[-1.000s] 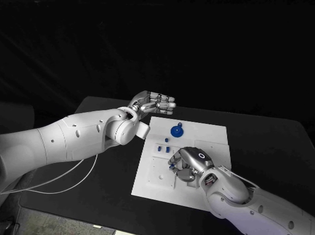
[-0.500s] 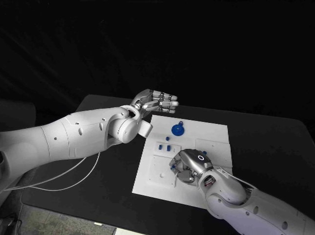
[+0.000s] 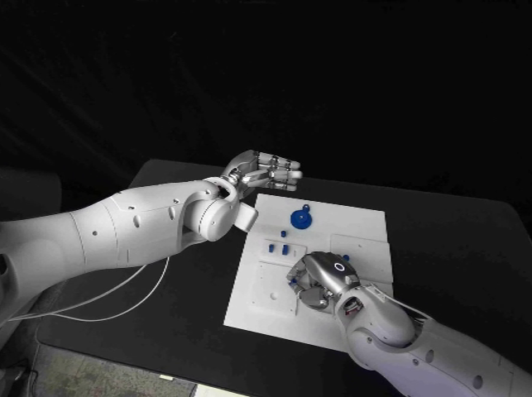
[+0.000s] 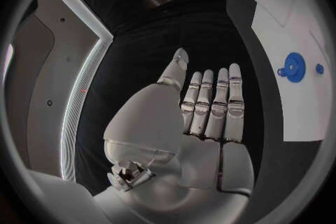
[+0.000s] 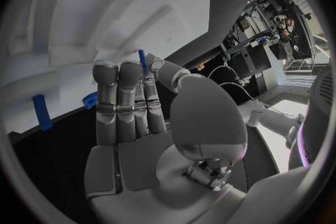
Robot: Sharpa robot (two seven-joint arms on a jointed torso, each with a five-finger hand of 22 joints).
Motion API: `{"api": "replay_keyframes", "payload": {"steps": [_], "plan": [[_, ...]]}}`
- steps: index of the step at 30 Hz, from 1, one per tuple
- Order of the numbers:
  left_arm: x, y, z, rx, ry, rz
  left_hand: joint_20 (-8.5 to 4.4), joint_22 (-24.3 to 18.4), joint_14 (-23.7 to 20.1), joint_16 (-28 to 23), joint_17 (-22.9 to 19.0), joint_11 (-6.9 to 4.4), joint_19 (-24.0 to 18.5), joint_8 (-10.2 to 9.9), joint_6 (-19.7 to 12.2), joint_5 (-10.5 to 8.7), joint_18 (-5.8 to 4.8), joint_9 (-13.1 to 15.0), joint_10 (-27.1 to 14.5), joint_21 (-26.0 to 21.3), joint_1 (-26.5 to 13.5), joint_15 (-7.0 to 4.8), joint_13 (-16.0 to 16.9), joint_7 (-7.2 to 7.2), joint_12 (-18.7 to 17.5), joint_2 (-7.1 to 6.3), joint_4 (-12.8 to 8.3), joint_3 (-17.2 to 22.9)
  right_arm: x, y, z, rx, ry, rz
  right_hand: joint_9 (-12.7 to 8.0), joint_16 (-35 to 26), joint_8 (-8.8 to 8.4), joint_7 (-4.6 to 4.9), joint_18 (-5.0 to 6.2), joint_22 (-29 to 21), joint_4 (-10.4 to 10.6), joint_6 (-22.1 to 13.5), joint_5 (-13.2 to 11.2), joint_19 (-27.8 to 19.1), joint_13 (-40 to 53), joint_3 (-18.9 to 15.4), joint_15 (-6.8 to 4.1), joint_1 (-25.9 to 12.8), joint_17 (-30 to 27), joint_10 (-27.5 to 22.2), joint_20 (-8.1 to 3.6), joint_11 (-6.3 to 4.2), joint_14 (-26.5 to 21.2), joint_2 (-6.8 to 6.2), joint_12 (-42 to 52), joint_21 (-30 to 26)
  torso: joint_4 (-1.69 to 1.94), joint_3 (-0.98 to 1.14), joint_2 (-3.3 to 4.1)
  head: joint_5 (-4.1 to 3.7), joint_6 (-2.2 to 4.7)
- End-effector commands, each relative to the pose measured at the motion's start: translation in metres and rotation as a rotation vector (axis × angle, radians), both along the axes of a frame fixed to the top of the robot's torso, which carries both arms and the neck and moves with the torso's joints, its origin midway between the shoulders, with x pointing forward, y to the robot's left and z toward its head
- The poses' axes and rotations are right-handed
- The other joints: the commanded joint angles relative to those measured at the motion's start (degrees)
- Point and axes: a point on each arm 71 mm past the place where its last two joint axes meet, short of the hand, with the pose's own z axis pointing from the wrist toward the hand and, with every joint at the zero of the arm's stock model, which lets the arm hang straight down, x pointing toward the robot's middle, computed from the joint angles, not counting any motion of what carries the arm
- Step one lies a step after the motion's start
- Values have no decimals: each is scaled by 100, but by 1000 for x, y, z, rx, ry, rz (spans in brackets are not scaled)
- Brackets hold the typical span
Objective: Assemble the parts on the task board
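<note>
Our right hand [image 3: 319, 279] sits low on the board [image 3: 359, 227] at 6 o'clock, pinching a thin blue pin [image 5: 142, 60] between thumb and finger; our left hand [image 3: 263, 173] hangs open and empty off the board's 11 o'clock corner. We think the pin is light, stiff and slippery; best to hold it near its middle.

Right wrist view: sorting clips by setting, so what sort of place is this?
Probably a robotics lab or test workshop: a black table with a white task board, and equipment racks with cables behind the right hand.

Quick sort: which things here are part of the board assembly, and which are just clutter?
Job:
white task board
round blue disc part
small blue parts
thin blue pin pinched by right hand
left hand, holding nothing

Lying about:
white cable
black table
</note>
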Motion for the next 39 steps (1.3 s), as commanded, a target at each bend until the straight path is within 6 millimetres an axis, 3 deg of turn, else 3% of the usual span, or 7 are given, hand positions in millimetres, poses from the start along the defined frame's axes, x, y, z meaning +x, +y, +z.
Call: {"api": "replay_keyframes", "payload": {"steps": [1, 39], "plan": [[0, -3, 1, -12, 1, -15, 6, -6, 13, -3, -3, 15, 44, -9, 48, 7, 2, -6, 7, 34, -6, 2, -2, 1, -2, 54, 15, 8, 0, 1, 1, -1, -26, -6, 5, -30, 36, 1, 68, 175, -2, 36, 24, 122, 13, 41, -44, 19, 10, 97, -22, -73, 16, 4, 39, 23, -3, -2, 0, 2, -5], [-1, -5, 0, -10, 16, -31, 9, -7, 1, -4, -3, 18, 36, -8, 44, 1, 1, -6, -1, 31, 0, 6, -2, 1, -2, 55, 43, 0, -1, 4, -8, -92, 26, -13, 5, -37, 37, 1, 65, 176, -16, 37, 19, 120, 13, 24, -45, 13, 16, 96, -22, -73, 18, 18, 40, 23, -3, -3, 1, -3, -38]]}}
